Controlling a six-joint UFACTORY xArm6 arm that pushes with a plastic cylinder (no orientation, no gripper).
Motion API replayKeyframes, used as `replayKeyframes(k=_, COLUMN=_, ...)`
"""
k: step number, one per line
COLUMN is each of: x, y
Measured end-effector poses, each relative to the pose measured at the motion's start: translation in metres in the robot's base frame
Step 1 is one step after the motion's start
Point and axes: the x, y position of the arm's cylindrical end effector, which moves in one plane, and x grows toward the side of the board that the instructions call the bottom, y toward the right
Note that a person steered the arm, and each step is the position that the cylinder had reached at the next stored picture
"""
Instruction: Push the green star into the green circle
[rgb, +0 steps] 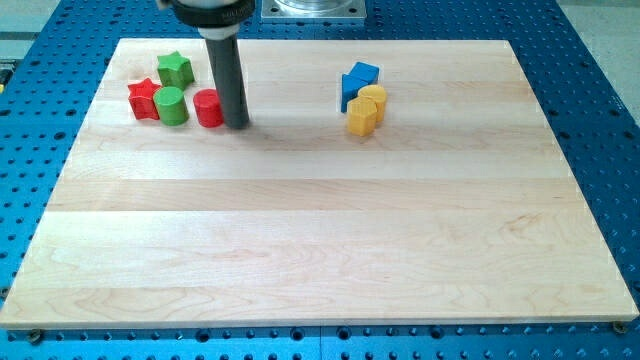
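1. Small green star block (174, 68) sits near the view's top left of the pale wooden counter (320, 230), just above the green cylinder (circle) block (171, 105); gap looks slight.
2. Red star block (144, 99) touches the circle's left; red cylinder block (208, 108) lies just right.
3. My tip (238, 126), a jawless rod tool holding nothing, stands against the red cylinder, right of the star; judged not yet positioned to push.
4. No containers present.

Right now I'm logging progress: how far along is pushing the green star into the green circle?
Nearly done, by position: the green star block sits just above the green round block, possibly touching; I cannot tell. In hand: my tip rests beside the red round block, on the view's right. Left: move round to the star and nudge it down.
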Motion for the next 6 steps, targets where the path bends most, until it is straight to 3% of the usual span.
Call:
replayKeyframes(k=1, x=-0.018, y=-0.024)
replayKeyframes(k=2, x=-0.081, y=0.018)
replayKeyframes(k=3, x=-0.146, y=0.009)
replayKeyframes(k=4, x=-0.142, y=-0.042)
replayKeyframes(k=5, x=-0.109, y=-0.086)
replayKeyframes(k=6, x=-0.062, y=-0.094)
